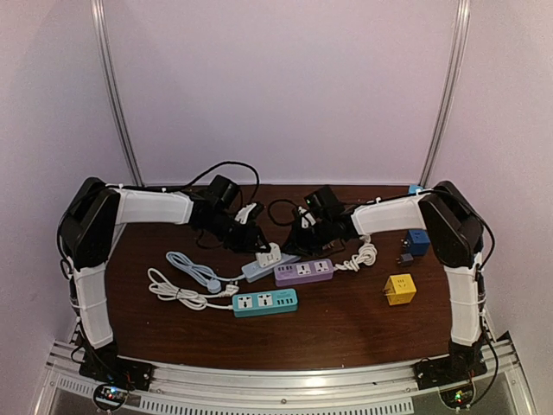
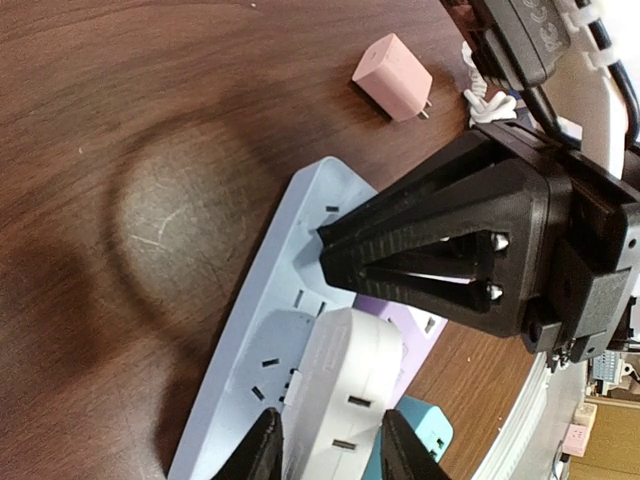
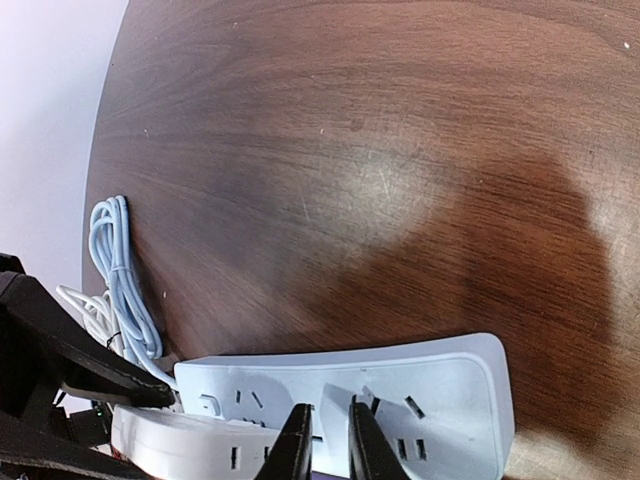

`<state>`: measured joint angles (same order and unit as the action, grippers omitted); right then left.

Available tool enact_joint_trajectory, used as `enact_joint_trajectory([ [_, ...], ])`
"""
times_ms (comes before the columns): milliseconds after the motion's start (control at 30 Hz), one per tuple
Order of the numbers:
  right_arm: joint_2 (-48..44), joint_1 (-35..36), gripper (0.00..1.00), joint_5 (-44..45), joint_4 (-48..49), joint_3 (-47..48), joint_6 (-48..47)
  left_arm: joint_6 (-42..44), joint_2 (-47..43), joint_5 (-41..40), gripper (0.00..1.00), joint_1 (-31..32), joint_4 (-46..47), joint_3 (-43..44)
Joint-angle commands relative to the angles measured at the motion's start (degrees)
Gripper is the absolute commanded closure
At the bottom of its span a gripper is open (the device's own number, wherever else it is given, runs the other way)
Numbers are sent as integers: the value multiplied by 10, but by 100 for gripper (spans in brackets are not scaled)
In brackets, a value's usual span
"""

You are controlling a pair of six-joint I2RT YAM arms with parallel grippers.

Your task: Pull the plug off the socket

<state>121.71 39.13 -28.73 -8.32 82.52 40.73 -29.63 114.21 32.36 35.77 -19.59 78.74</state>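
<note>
Left gripper point(image 2: 335, 450): nearest its wrist lens; fingers clamped on either side of the white plug point(image 2: 345, 395), which is seated in the light-blue power strip point(image 2: 265, 340).
Right gripper point(image 3: 328, 445): fingers drawn nearly together with nothing between them; tips resting on the strip's top face just beside the plug.
Plug location: partway along the strip, at table centre, between the two wrists.
Left wrist view only: pink charger point(image 2: 393, 75) on bare wood beyond the strip's end; right gripper seen from the side, its tip on the strip.
Right wrist view: coiled pale-blue cable point(image 3: 120, 270) by the strip's other end; broad bare wood beyond.
Top view: purple strip point(image 1: 303, 271) just beside the blue one; teal strip point(image 1: 264, 302) nearer the bases; yellow adapter point(image 1: 400, 289) and blue adapter point(image 1: 418, 241) to the right, well apart from the plug.
Arm pose: upper links rise at the outer edges; forearms fold inward and meet over centre, wrists pitched down.
Edges and room: table point(image 1: 346, 333) open toward the near edge; black cables crowd the rear; walls close on both sides.
</note>
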Motion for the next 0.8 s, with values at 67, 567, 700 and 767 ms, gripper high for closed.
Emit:
enact_joint_trajectory([
  [67,21,1,85,6,-20,7,-1,12,-4,12,65,16,17,1],
  [567,19,3,85,11,-17,-4,16,55,4,-92,79,32,-46,32],
  [700,14,4,85,11,-8,-11,29,58,4,-104,85,38,-49,33],
  [767,15,5,85,14,-6,-13,31,60,2,-111,90,41,-51,33],
])
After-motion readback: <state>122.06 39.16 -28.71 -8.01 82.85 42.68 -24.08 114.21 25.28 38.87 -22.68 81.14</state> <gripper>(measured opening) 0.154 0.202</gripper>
